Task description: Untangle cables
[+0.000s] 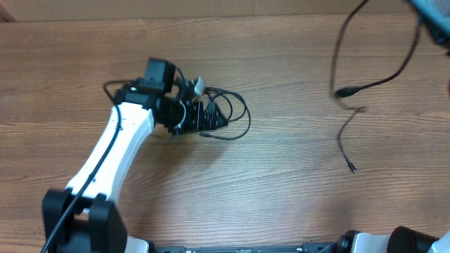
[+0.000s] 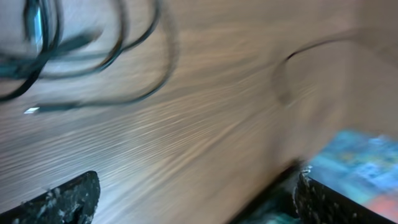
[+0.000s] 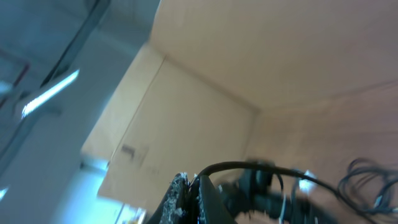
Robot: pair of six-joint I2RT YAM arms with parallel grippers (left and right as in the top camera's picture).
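I observe the left gripper (image 1: 199, 112) at the end of the white left arm (image 1: 116, 144), positioned over the left-centre of the wooden table (image 1: 281, 197), with its jaws released and spread wide. The left wrist view is blurred, but it shows 2 fingers (image 2: 62, 199) far apart at the lower corners with only bare wood between them, so nothing is grasped. The coiled cables (image 1: 221, 112) lie on the table in overlapping black loops directly at that gripper's tips and extend to its right. In the overhead view I cannot tell whether the tips touch the loops. In the left wrist view the loops sit ahead of the fingers toward the upper left, with 1 small plug end (image 2: 31, 111) lying flat on the wood. The right gripper (image 3: 194, 190) is raised at the far right corner and is clenched on the long cable strand (image 1: 335, 70), which emerges from between its closed fingers. That strand hangs down toward the table on the right side, well apart from the coil, and its plug (image 1: 346, 91) dangles in the air above the wood. 1 short thin strand (image 1: 343, 140) lies on the table below that plug. I cannot tell whether it joins the held strand.
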